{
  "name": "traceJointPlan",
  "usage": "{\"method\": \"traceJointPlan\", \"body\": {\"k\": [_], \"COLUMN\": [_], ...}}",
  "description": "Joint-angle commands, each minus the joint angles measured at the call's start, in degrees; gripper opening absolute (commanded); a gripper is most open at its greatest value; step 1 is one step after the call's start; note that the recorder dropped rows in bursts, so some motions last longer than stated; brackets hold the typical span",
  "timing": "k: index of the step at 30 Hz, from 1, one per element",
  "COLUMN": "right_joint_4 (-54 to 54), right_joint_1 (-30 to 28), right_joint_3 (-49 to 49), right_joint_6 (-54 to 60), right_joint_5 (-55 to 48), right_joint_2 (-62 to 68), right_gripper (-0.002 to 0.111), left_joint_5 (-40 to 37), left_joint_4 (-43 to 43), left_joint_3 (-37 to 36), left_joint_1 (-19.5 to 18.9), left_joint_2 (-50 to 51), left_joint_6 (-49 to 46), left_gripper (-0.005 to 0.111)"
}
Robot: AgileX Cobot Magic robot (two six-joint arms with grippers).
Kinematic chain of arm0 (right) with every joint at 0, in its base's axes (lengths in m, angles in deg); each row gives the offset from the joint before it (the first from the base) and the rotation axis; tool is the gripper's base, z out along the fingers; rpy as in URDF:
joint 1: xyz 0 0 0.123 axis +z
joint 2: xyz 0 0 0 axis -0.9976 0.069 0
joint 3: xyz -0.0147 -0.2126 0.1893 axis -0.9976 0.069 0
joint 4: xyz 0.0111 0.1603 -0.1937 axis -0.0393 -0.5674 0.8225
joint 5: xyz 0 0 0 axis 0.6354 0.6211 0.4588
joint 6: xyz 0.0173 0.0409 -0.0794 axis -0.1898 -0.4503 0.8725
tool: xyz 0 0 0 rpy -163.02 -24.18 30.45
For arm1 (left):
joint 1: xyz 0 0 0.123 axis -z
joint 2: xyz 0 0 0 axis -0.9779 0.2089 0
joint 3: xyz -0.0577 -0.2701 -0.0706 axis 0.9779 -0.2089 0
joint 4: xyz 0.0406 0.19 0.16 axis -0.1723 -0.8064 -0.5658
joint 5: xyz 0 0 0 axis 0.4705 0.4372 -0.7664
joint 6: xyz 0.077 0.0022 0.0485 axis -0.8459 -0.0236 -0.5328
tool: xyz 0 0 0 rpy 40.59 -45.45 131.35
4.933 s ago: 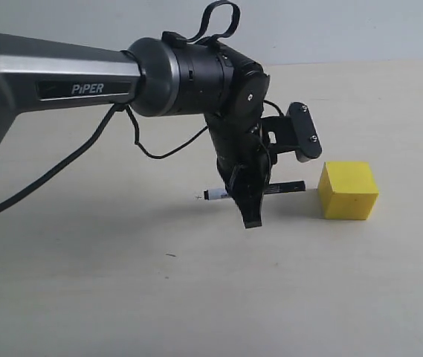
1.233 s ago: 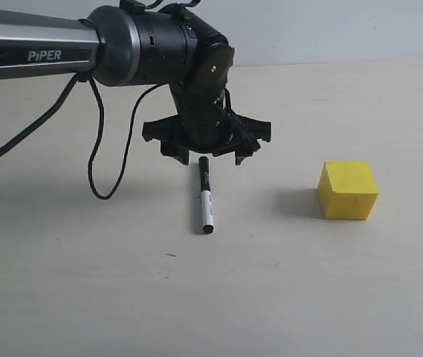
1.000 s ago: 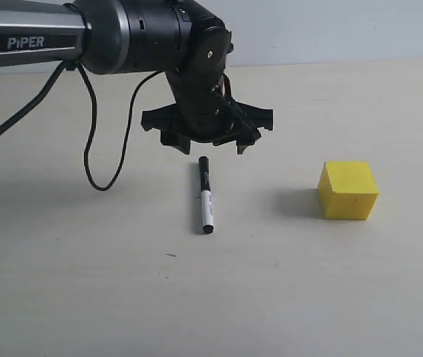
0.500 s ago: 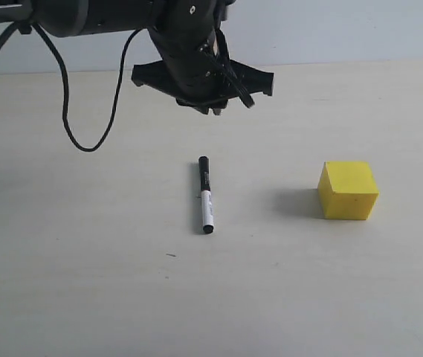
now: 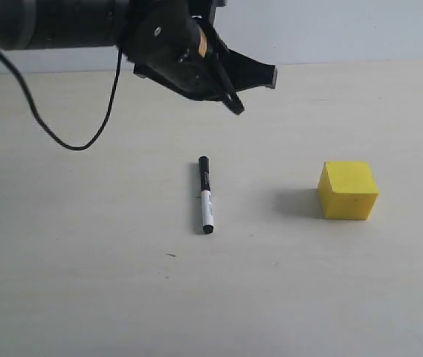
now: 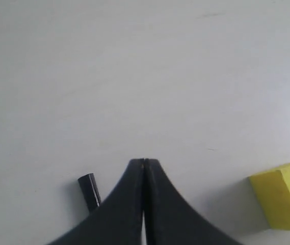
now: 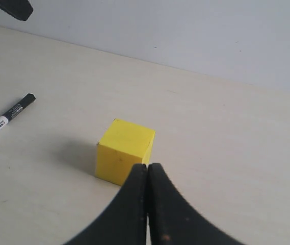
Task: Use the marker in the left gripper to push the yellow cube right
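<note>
The marker (image 5: 205, 195) lies loose on the table, black cap end pointing away, well left of the yellow cube (image 5: 348, 190). My left gripper (image 5: 235, 106) hangs high above and behind the marker, shut with nothing in it. In the left wrist view its shut tips (image 6: 144, 161) cover most of the marker (image 6: 89, 190), and the cube (image 6: 282, 200) sits at the edge. My right gripper (image 7: 148, 166) is shut and empty, close to the cube (image 7: 124, 151), with the marker (image 7: 7, 120) beyond; it is outside the exterior view.
A black cable (image 5: 70, 141) loops down from the left arm above the pale table (image 5: 85, 282). A grey wall (image 5: 345, 30) runs behind the table's far edge.
The left gripper, which earlier held the marker beside the cube, has let it go and climbed up and back. Marker and cube have stayed still during the last second.
</note>
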Motion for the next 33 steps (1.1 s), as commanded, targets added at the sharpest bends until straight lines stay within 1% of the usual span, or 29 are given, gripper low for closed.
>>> {"method": "traceJointPlan", "body": {"k": [1,6,10,13,15,18,21,28,33], "right_joint_4": [0.02,0.02,0.02,0.02,0.02,0.02,0.02,0.02,0.02], "right_joint_1": [0.08,0.08,0.08,0.08,0.08,0.08,0.08,0.08,0.08], "right_joint_3": [0.24,0.24,0.24,0.24,0.24,0.24,0.24,0.24,0.24], "right_joint_6": [0.1,0.1,0.1,0.1,0.1,0.1,0.1,0.1,0.1], "right_joint_5": [0.64,0.64,0.64,0.64,0.64,0.64,0.64,0.64,0.64], "right_joint_2": [-0.21,-0.21,-0.21,-0.21,-0.21,-0.21,-0.21,-0.21,-0.21], "right_gripper": [0.0,0.0,0.0,0.0,0.0,0.0,0.0,0.0,0.0], "left_joint_5": [16.9,31.44,42.04,46.93,47.62,47.44,45.05,39.66,37.38], "left_joint_4": [-3.16,-6.3,-6.32,-6.32,-6.32,-6.32,-6.32,-6.18,-6.12], "left_joint_3": [-13.37,-28.31,-39.13,-46.22,-50.38,-55.43,-58.75,-64.94,-66.86], "left_joint_1": [0.26,-0.68,-2.98,-5.16,-6.49,-8.32,-9.49,-9.71,-9.71], "left_joint_2": [-7.66,-17.32,-26.44,-32.87,-37.3,-43.17,-49.4,-65.46,-77.41], "left_joint_6": [-0.18,-0.27,-3.3,-6.3,-9.17,-10.48,-10.48,-13.12,-13.03], "left_gripper": [0.0,0.0,0.0,0.0,0.0,0.0,0.0,0.0,0.0]}}
